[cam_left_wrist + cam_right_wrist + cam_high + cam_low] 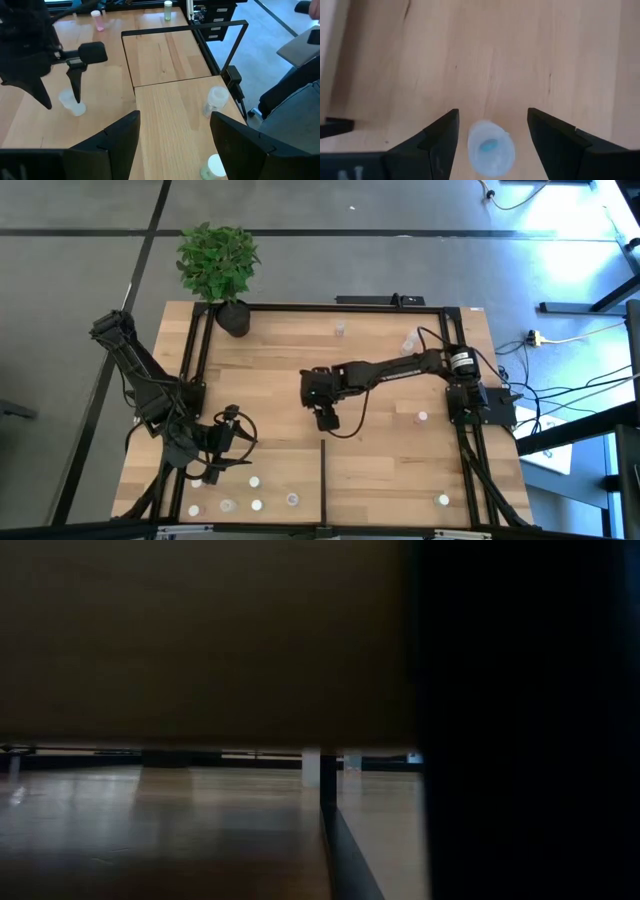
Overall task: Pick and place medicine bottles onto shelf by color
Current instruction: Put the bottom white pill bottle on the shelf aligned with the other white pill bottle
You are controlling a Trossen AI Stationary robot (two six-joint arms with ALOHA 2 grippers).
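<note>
A clear medicine bottle [491, 149] with a blue spot on its top stands on the light-wood shelf [390, 465], near its middle. My right gripper [492, 113] is open above it, one finger on each side with a gap to both; the left wrist view shows the same bottle [73, 106] under that gripper [60, 97]. My left gripper [175, 120] hangs open and empty over the shelf's near-left part [238, 432]. Several small bottles [256, 481] stand along the near-left edge; single ones stand at the far side [340, 330] and right [422, 417].
A black pot with a green plant [232, 315] stands at the shelf's far left corner. A short black divider bar [322, 480] runs in from the near edge. Two bottles [216, 98] stand close before my left gripper. Something dark blocks most of the low view.
</note>
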